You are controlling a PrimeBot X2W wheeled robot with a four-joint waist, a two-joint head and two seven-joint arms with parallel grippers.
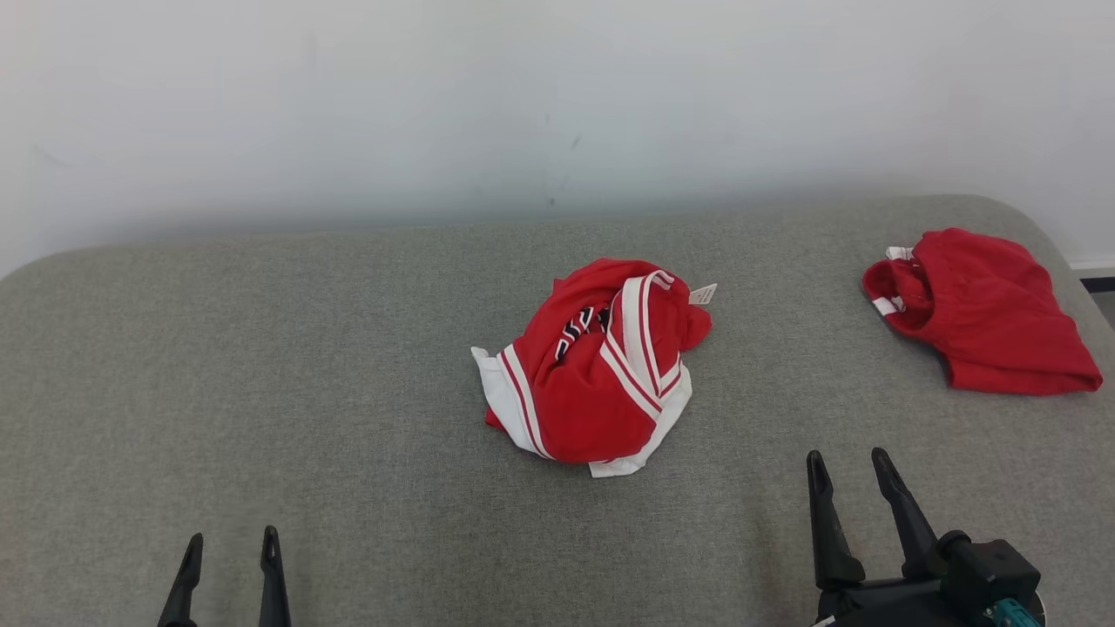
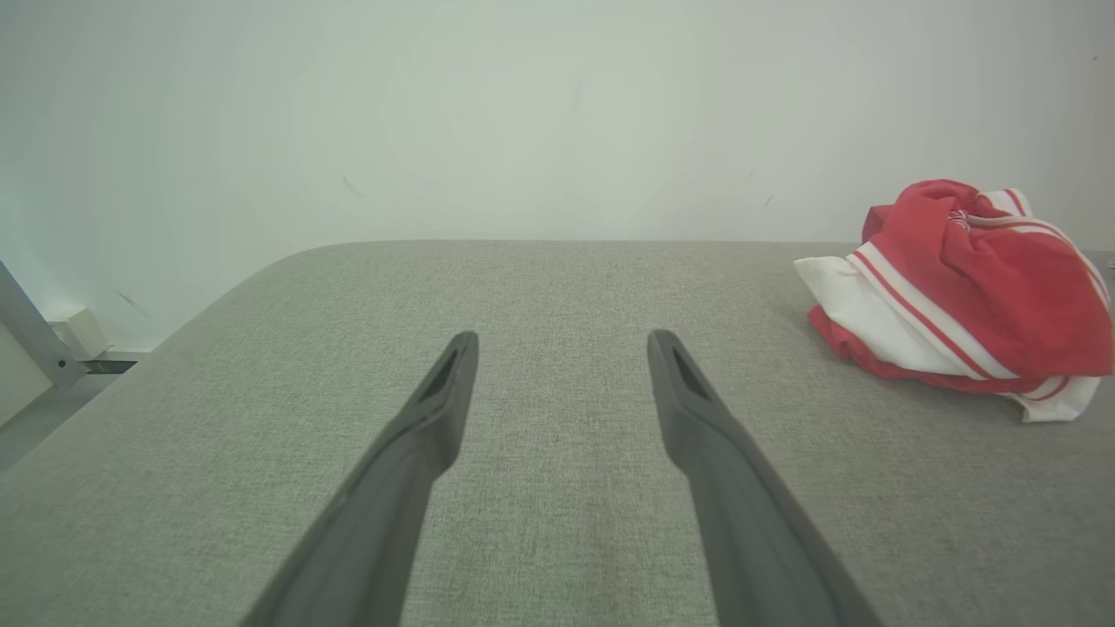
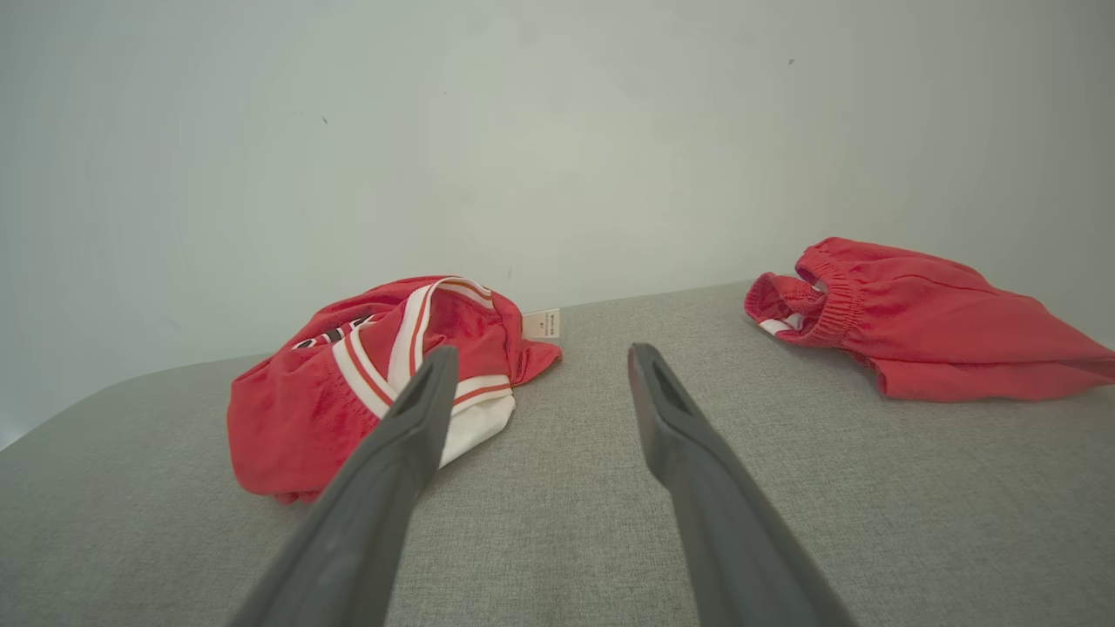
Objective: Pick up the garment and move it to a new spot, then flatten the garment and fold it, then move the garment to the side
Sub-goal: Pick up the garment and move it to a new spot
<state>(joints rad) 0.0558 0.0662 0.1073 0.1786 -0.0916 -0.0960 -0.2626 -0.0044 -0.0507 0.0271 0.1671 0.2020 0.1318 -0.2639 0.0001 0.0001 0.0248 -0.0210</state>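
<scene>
Head view: left gripper and right gripper sit low over the grey surface, fingers spread and empty, pointing toward the crumpled jersey ahead.

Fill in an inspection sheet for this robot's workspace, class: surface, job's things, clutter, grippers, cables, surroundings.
Surface: grey woven fabric pad with rounded corners.
Job's things: crumpled red jersey shirt with white, red-striped trim, bunched mid-surface, unfolded; small white label at its far edge.
Clutter: smaller plain red garment with elastic waistband, far right, apart from the jersey.
Grippers: left gripper and right gripper open, empty, short of the jersey.
Cables: nothing seen.
Surroundings: pale plain wall behind.
</scene>
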